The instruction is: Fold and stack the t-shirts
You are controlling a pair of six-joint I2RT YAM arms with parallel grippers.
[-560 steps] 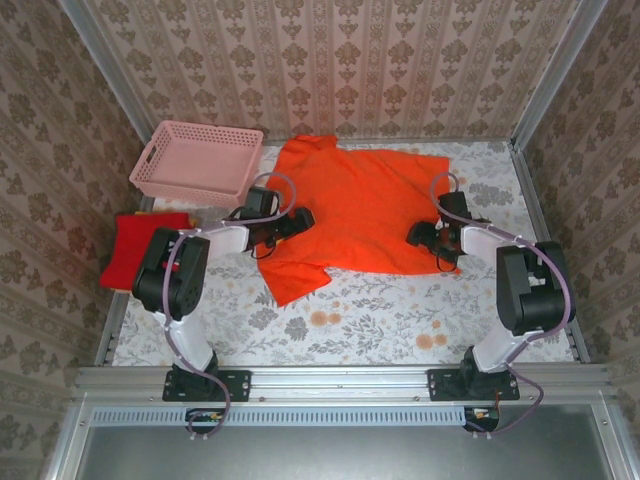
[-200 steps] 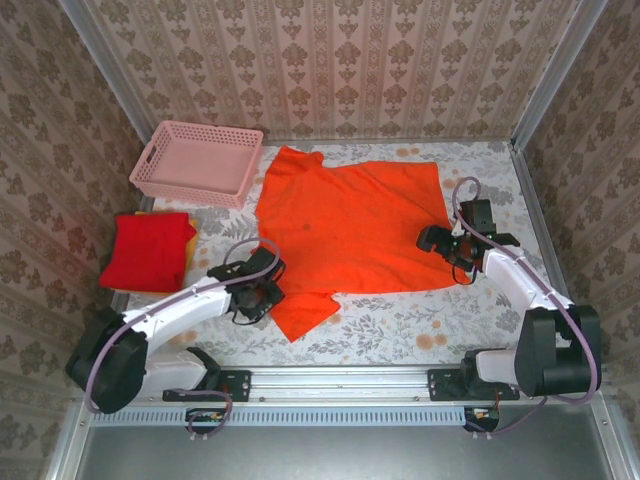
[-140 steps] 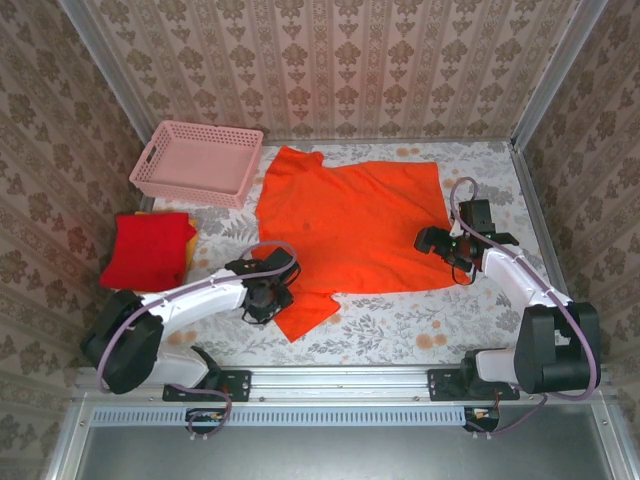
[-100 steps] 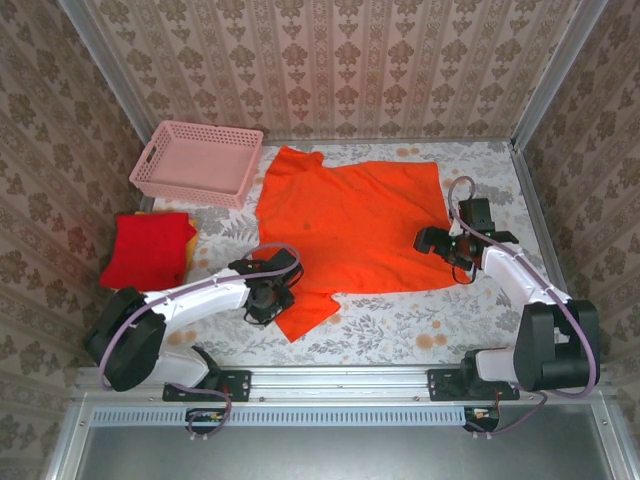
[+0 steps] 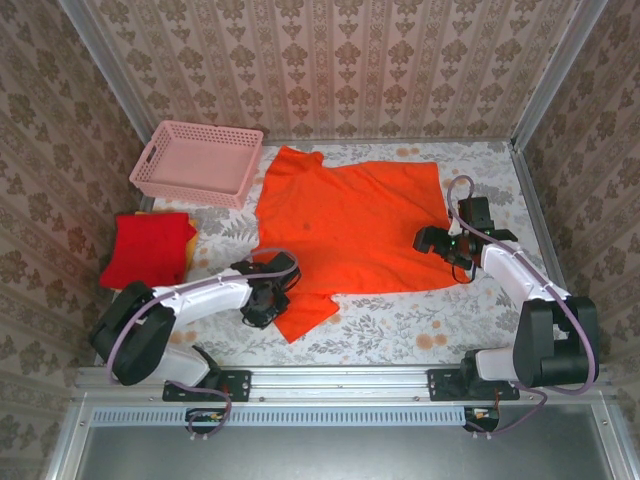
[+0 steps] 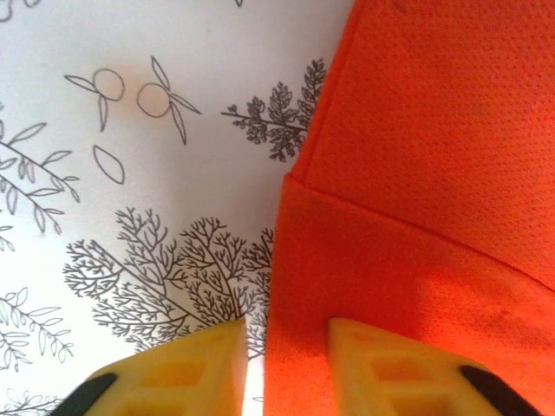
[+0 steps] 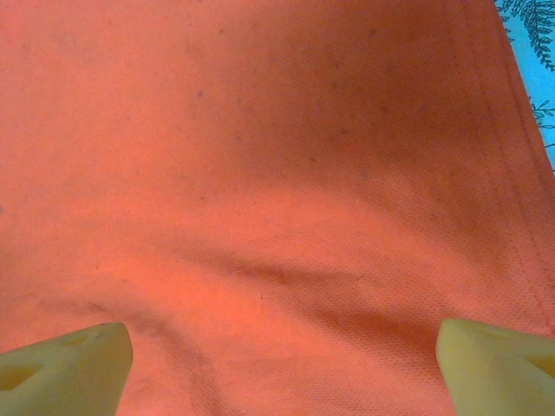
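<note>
Orange t-shirt [image 5: 350,220] lies flat just right of pink basket [image 5: 185,190], long axis across, hem away from basket. Left gripper [image 6: 286,347] narrowly parted astride near sleeve's edge. Right gripper [image 7: 282,342] spread wide over hem-side cloth.

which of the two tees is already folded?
The deeper red cloth t-shirt at the table's left edge, near the pink plastic lattice basket: it is a compact folded square. The bright orange cloth t-shirt lies spread flat mid-table.
</note>
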